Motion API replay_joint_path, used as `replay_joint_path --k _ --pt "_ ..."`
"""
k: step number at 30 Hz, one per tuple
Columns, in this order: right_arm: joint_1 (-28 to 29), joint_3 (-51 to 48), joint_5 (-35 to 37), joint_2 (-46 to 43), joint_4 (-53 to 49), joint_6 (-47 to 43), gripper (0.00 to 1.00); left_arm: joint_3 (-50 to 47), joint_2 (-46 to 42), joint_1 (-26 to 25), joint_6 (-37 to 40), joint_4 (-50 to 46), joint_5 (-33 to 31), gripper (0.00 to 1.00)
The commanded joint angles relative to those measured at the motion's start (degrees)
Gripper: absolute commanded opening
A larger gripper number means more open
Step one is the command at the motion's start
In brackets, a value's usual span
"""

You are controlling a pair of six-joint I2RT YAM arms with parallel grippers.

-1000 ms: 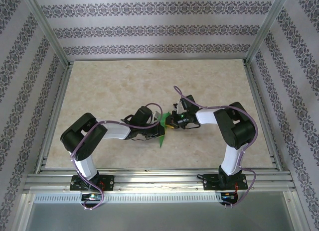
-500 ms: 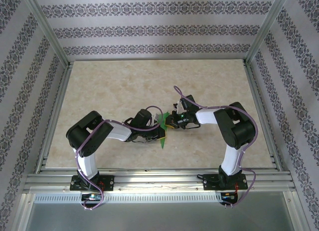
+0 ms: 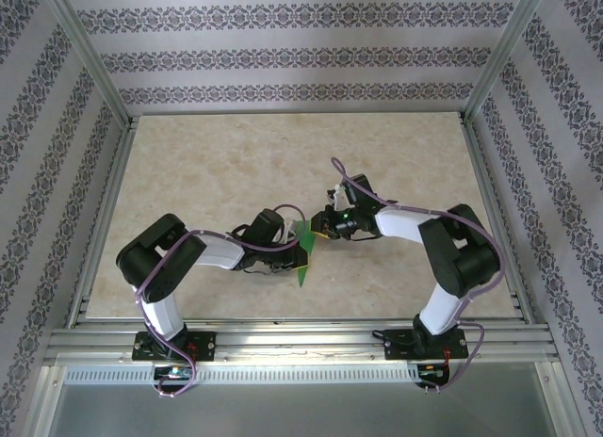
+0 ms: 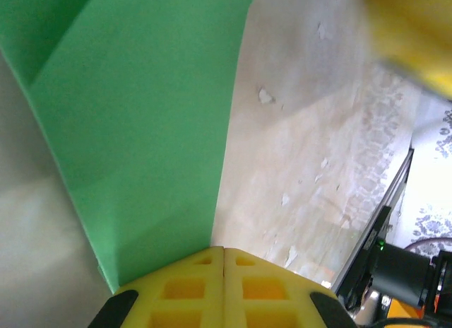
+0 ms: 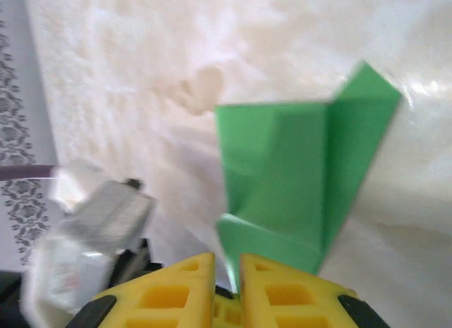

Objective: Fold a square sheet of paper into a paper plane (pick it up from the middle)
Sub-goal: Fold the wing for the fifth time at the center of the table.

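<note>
Beige marbled tabletop (image 3: 226, 164) carries the folded green paper (image 3: 303, 258) near its front middle, between the two arms. We see the left gripper (image 4: 224, 256) clamped shut on one edge of it. At the right gripper (image 5: 227, 263) the yellow pads stand a sliver apart by the paper's lower fold; we cannot tell whether they pinch it. Patterned walls (image 3: 301, 60) surround the table

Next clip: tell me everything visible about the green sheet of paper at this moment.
The green sheet of paper is thin, bright and unmarked. It is partly folded, and its creases and overlapping flaps give it an angular, pointed outline. It stands tilted between the two grippers, over the middle of the beige table. The left gripper is shut on one edge. The right gripper sits at another edge with its fingers barely apart; whether it grips is unclear.
</note>
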Motion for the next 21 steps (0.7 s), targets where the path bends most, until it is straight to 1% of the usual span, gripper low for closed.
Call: replay_joint_path --k 1,8,16,21 --pt "-0.6 -2.6 0.9 -3.5 -0.2 -1.7 0.17 -2.1 -0.7 0.3 4.4 -7.5 0.9 0.0" --pt "2.1 -4.6 -0.4 -2.5 0.2 -3.8 0.07 -2.0 -2.1 0.3 7.5 -10.4 2.3 0.0" --pt "5.5 -2.1 0.5 1.3 0.0 -5.4 0.06 -1.4 -2.4 0.3 8.7 -12.5 2.1 0.0" --pt "5.6 -0.5 2.7 4.1 0.4 -5.1 0.06 -1.3 -2.6 0.3 8.8 -12.8 2.0 0.0"
